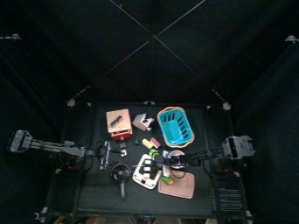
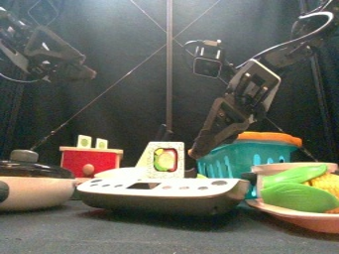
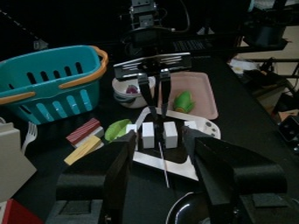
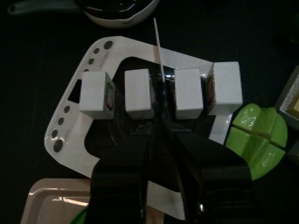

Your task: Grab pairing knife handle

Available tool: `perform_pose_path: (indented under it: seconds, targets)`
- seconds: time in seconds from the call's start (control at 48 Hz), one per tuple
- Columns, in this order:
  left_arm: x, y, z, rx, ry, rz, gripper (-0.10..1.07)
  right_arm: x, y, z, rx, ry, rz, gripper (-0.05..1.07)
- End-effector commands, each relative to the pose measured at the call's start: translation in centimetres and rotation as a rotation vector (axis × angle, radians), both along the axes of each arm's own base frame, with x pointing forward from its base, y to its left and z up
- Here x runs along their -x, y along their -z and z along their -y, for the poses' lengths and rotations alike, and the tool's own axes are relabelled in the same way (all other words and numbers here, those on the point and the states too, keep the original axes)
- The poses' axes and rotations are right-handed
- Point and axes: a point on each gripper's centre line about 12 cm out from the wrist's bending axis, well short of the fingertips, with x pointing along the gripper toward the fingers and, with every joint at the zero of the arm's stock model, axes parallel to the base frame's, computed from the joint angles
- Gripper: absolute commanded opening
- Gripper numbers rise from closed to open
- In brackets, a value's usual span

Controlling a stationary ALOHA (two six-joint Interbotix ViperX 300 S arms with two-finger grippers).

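Paring knife (image 3: 163, 140) lies between the white blocks mid-table, btwn both arms. Right gripper (image 3: 156, 72) sits right over its handle, jaws parted, not gripping. Left gripper (image 3: 163, 171) is spread wide, holding nothing, near the blocks.

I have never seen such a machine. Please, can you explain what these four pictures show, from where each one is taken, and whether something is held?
This is a robot with two black arms at a small black table. One picture looks down from above, one looks level from the table's front edge, and two come from cameras on the wrists. On the table are a blue plastic basket, a pink tray, a dark frying pan and a white toy stove with white blocks and a thin-bladed knife on it. The left gripper is open, facing the stove. The right gripper is open over the knife. Nothing is held yet.
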Motion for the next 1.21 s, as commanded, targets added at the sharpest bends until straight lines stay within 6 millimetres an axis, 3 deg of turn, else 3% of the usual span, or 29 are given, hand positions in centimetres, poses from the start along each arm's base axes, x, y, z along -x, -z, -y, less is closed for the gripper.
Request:
perform_pose_path:
  seconds: [0.0,0.354,0.646,1.188]
  targets:
    - [-0.4,-0.8,0.1,-0.003,0.005,0.028,0.84,-0.6,-1.3,0.1,-0.005,0.007,0.038,0.62]
    - [-0.3,-0.6,-0.1,-0.001,-0.003,0.019,0.84,-0.7,-1.5,0.3,-0.002,0.008,0.043,0.62]
    - [-0.2,-0.4,-0.1,0.007,-0.006,0.015,0.84,-0.9,-1.0,0.4,0.005,0.006,0.031,0.75]
    - [-0.2,-0.4,-0.2,0.005,-0.009,0.013,0.84,-1.5,-0.2,1.4,0.019,0.021,-0.003,0.75]
